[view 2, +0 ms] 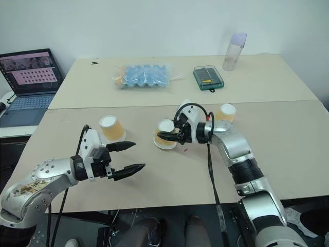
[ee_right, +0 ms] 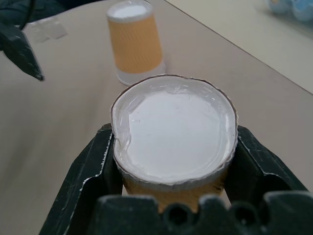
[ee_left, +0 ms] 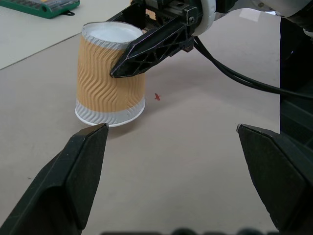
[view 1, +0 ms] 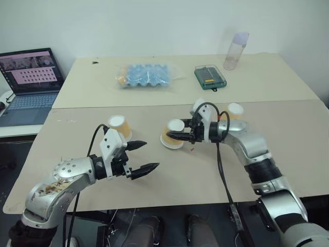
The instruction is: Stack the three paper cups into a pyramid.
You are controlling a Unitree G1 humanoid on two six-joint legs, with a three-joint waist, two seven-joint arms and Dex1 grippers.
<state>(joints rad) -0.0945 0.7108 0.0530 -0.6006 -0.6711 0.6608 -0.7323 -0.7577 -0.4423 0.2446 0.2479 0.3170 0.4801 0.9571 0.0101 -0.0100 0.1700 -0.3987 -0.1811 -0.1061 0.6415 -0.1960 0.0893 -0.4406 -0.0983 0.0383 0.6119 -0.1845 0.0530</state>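
Three orange-tan paper cups stand upside down on the beige table [view 1: 169, 177]. My right gripper [view 1: 175, 136] is shut on the middle cup [view 1: 175, 125], which leans a little with its rim at the table top; it also shows in the left wrist view [ee_left: 105, 83] and between the black fingers [ee_right: 93, 161] in the right wrist view [ee_right: 173, 147]. A second cup [view 1: 119, 126] stands to the left, just beyond my left gripper [view 1: 143, 157], which is open with nothing in it. The third cup [view 1: 235, 110] stands behind my right forearm.
On the far table lie a bag of blue egg trays [view 1: 146, 75], a green case [view 1: 209, 77] and a tall translucent bottle [view 1: 236, 50]. A laptop [view 1: 31, 77] sits off to the left. A small red mark [ee_left: 157, 96] is beside the held cup.
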